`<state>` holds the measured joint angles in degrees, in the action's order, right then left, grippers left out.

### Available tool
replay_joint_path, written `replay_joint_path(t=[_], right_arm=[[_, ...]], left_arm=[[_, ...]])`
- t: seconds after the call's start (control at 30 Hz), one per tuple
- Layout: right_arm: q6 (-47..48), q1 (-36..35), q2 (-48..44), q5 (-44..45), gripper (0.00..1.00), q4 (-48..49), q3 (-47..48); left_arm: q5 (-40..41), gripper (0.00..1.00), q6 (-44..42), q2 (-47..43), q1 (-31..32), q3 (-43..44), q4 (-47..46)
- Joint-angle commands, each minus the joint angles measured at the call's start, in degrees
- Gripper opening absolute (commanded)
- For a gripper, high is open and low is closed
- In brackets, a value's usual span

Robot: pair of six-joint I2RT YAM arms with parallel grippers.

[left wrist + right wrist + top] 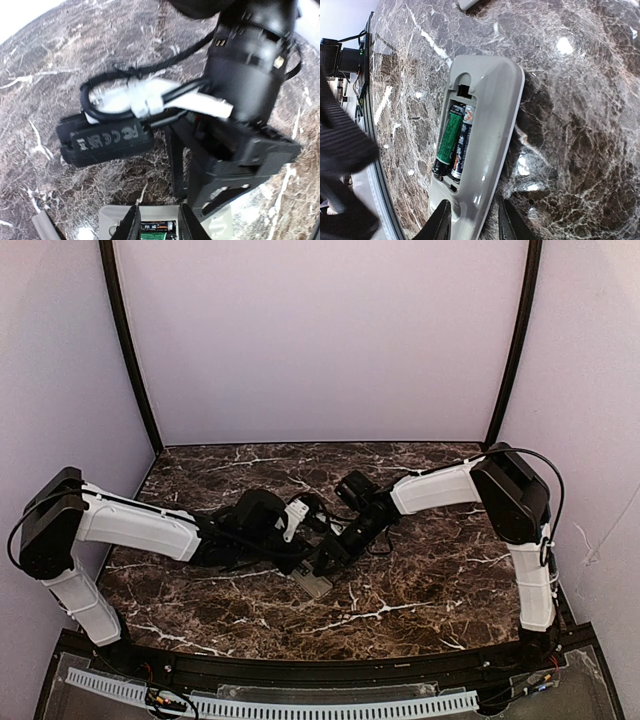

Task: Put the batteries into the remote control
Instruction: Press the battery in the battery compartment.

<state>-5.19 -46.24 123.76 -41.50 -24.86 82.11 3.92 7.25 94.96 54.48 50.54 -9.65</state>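
Note:
The remote control [492, 125] lies back up on the marble table, its battery bay uncovered. Two batteries sit side by side in the bay, one green [449, 142] and one dark [462, 145]. My right gripper [474, 222] is open, with its jaws apart over the remote's near end. I cannot tell whether it touches. My left gripper [159, 222] is open above the bay, and a battery [157, 226] shows between its fingers. In the top view the remote [313, 583] lies centre front, with both grippers meeting just above it.
The right gripper's black body [235, 150] and its cables fill the left wrist view close ahead. A grey flat piece [42, 225] lies on the table beside the remote; the same piece [467, 4] shows beyond the remote's far end. The table's front edge [320, 665] is near.

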Motion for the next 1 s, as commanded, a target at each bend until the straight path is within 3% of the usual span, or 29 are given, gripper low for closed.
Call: replay_joint_path(t=[0.0, 0.3, 0.97], right_arm=[[0.03, -0.86, 1.35, 4.06, 0.32, -2.18, -1.69], [-0.78, -1.79, 2.24, 3.79, 0.33, -1.78, -0.72], [-0.52, -2.38, 3.08, 5.52, 0.34, -2.29, -2.10]], left_arm=[[-1.01, 0.27, -0.81, -4.03, -0.19, 0.13, 4.53], [-3.73, 0.24, -2.26, -6.20, -0.07, -4.57, 6.60], [-4.63, 0.23, -4.54, 0.24, 1.24, -2.07, 6.22]])
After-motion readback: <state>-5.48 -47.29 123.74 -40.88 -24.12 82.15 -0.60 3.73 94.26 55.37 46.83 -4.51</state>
